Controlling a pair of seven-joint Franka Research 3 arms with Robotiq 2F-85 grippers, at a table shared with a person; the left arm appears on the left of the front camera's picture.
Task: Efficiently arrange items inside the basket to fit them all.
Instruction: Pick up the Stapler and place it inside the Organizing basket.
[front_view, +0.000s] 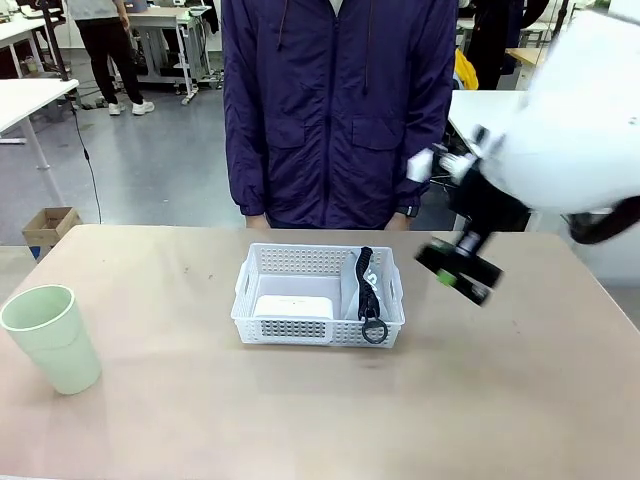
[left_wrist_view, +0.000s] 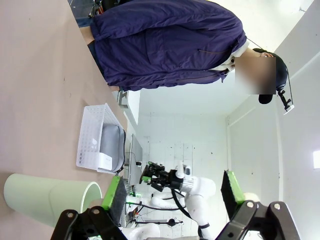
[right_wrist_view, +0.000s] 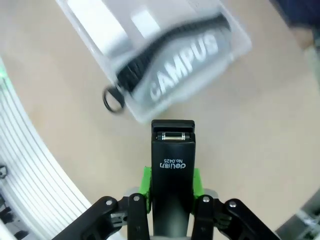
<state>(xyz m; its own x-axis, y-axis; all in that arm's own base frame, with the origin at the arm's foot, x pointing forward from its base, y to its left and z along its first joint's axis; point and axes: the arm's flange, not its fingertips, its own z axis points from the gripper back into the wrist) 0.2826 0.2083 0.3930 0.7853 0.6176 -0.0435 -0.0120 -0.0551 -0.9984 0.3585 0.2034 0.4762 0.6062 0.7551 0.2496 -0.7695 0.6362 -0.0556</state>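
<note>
- Between the green pads (right_wrist_view: 146, 180) of my right gripper (right_wrist_view: 172, 184) sits the black stapler (right_wrist_view: 172, 150). It is pinched by its sides at the back end, and its metal nose points away from the wrist camera.
- In the front view that gripper hangs in the air above the table (front_view: 500, 400), just to the right of the basket (front_view: 300, 262). It is blurred, and the stapler is off the surface.
- Looking down past the stapler's nose, I see the right end of the basket, where the grey pouch (right_wrist_view: 200, 60) shows its white "CAMPUS" lettering.
- A black strap (right_wrist_view: 145, 64) runs along the pouch, and its ring (right_wrist_view: 105, 101) hangs over the basket's near wall on the outside.
- The white box (front_view: 292, 306) lies flat in the left part of the basket, close to the near wall. The pouch stands on edge beside it.
- My left gripper (left_wrist_view: 173, 187) is spread wide with nothing between its pads.
- The pale green cup (front_view: 52, 338) shows close under the left gripper in the left wrist view. From the front it stands upright near the table's left edge, well apart from the basket.
- A person (front_view: 335, 110) in a dark purple jacket stands at the far edge, directly behind the basket.
</note>
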